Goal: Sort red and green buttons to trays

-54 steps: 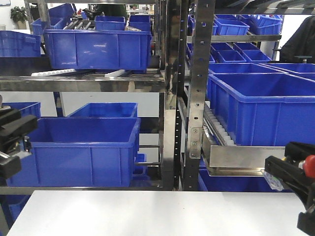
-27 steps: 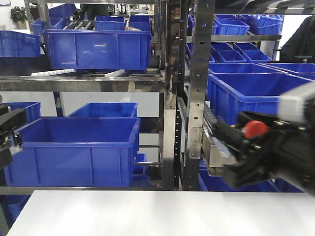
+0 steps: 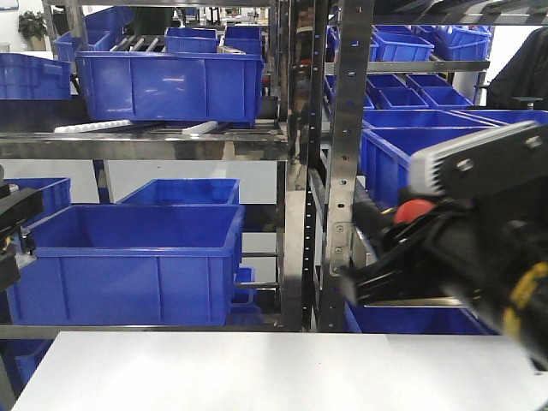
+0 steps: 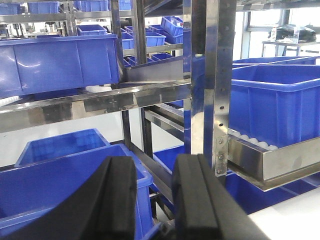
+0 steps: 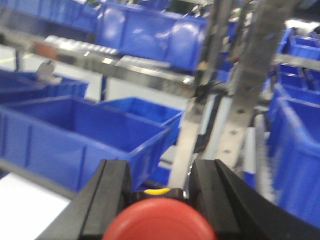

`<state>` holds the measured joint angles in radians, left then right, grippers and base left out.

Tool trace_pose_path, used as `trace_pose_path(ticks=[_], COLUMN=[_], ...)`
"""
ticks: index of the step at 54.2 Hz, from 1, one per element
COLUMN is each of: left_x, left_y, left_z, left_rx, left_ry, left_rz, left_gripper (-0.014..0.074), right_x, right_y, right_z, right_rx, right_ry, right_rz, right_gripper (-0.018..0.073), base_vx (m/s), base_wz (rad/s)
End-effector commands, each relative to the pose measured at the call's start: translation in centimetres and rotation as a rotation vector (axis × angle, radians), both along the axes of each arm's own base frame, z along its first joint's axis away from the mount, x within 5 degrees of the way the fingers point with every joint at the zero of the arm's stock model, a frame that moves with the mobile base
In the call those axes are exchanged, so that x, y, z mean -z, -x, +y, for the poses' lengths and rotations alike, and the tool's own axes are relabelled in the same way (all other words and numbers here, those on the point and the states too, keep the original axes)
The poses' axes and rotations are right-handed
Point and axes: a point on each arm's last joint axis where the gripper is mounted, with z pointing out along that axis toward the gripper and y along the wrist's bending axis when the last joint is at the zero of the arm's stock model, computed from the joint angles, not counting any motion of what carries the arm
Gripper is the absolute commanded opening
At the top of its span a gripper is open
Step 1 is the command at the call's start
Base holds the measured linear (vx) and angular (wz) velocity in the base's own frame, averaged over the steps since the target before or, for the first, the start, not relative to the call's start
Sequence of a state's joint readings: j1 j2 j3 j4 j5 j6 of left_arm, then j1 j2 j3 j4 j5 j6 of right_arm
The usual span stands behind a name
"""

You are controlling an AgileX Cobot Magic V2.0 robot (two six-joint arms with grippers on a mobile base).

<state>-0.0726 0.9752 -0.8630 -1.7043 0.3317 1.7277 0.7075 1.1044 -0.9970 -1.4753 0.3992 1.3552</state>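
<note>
Red button (image 5: 159,222) clamped in right gripper (image 5: 159,182) jaws above surface's (image 3: 257,368) right edge. Left gripper (image 4: 154,167) jaws parted, empty. Hold level, lower slowly.

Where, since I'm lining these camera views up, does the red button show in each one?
Front view: the red button sits right of centre, just right of the steel post.
Left wrist view: not in it.
Right wrist view: bottom centre, blurred, between the fingers of the right claw.
Shared landmark: the steel post with holes, right of centre in both wrist views.
</note>
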Motion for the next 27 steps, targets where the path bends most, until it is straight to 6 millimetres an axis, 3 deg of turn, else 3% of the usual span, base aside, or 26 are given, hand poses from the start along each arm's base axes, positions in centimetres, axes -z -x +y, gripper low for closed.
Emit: trace_pose_path(ticks=[1, 9, 27], left_x=[-1.8, -1.8, -1.8], left_y=[0.5, 0.5, 0.5], left_z=[0.0, 0.0, -0.1], left_rx=[0.013, 0.013, 0.017], left_ry=[0.092, 0.092, 0.093], left_rz=[-0.043, -0.043, -0.044], left_gripper=[0.0000, 0.0000, 0.0000], right_x=[-3.3, -4.3, -4.1], right_y=[1.5, 2.3, 2.3], right_z=[-2.1, -3.1, -3.0], right_rx=[0.072, 0.100, 0.099], right_ry=[-0.029, -0.021, -0.019], right_rz=[-0.122, -0.178, -0.172], right_gripper=[-0.0009, -0.0009, -0.0009], base_vx=[0.00, 0.00, 0.00], base_wz=[0.00, 0.00, 0.00])
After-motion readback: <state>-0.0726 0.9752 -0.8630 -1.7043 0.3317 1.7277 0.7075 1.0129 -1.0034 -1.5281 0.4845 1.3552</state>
